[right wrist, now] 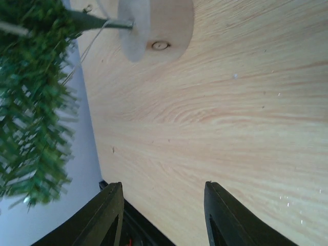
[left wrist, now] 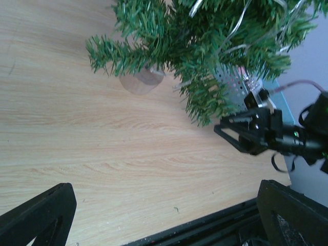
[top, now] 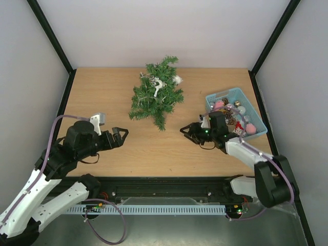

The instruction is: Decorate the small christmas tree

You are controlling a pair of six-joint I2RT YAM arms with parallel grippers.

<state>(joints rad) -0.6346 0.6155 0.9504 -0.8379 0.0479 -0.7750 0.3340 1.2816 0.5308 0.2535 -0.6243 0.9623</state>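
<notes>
the small dark-green artificial christmas tree [top: 156, 95] stands mid-way across the light wooden bench [top: 102, 97], toward its far edge, white ornaments [top: 158, 84] on it. the left gripper [top: 122, 136] gapes wide, empty, to the tree's left. the right gripper [top: 184, 131] is parted, empty, between the tree and the light-blue plastic basket [top: 225, 94].

The left arm reaches in from the near left of the small christmas tree [top: 156, 95], its white links folded at the elbow and its black wrist turned toward the tree's lower branches. The left gripper [top: 122, 137] hovers well short of the tree, jaws spread wide with nothing between them; its fingers [left wrist: 43, 218] sit at the two bottom corners of the wrist view. The right arm comes in from the near right of the tree, forearm held low. The right gripper [top: 185, 134] points leftward, just right of the tree's nearest branch tip, its fingers [right wrist: 110, 215] parted and gripping nothing
</notes>
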